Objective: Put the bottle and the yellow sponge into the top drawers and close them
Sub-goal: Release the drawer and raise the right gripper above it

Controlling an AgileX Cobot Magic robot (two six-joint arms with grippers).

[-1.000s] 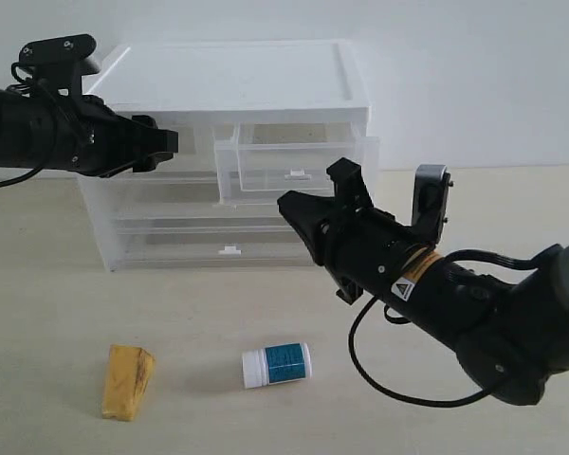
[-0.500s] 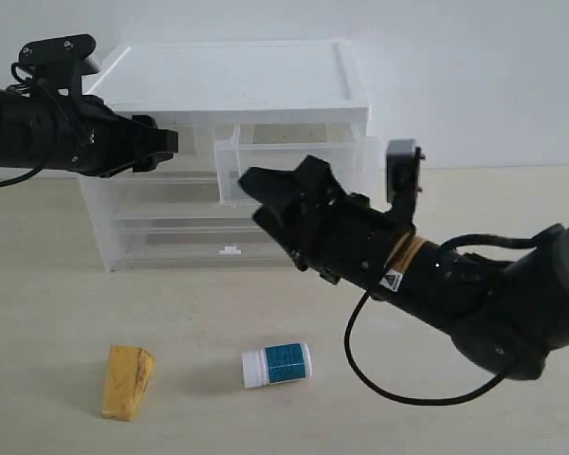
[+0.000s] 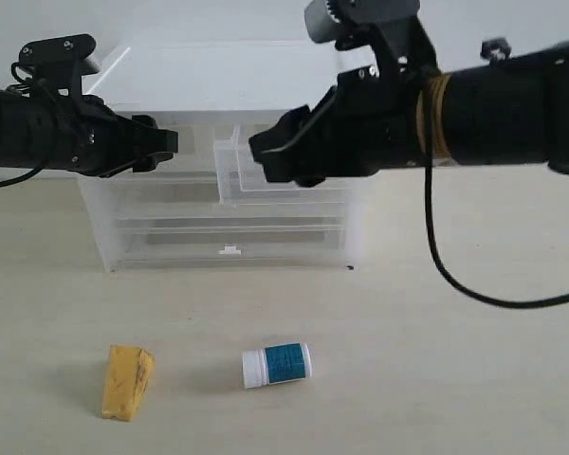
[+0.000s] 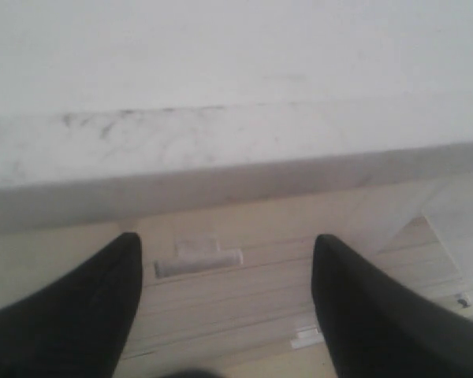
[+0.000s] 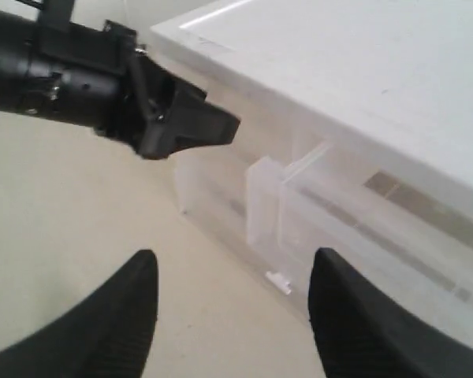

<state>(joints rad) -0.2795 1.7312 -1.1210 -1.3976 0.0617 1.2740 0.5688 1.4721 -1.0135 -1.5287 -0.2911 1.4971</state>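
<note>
1. The table (image 3: 436,360) is pale and bears the drawer cabinet, which serves as the landmark for everything below.
2. The drawer cabinet (image 3: 218,81) is translucent white with a flat white top. Two full-width drawers (image 3: 229,232) sit low in its front, and both are pushed in.
3. The right gripper (image 5: 232,256) hangs in front of the cabinet's upper front, across the pulled-out drawer. Its jaws are spread wide, with nothing between them.
4. The left gripper (image 4: 227,240) is level with the cabinet's top row, at the left end as the exterior view shows it. Its jaws are wide apart and empty, and it faces that drawer's front without touching it.
5. The right-hand top drawer (image 3: 229,175) juts partway out of the cabinet's front. I cannot tell whether anything is inside it.
6. The left-hand top drawer (image 4: 244,228) sits under the cabinet's top lip. It appears pushed in, and its tab handle (image 4: 197,258) shows between the left fingers.
7. The yellow sponge (image 3: 127,380) lies on the table well out in front of the cabinet's left end.
8. The bottle (image 3: 277,364) lies on its side on the table well out in front of the cabinet's middle. Its cap points toward the sponge's side, and no gripper is near it.
</note>
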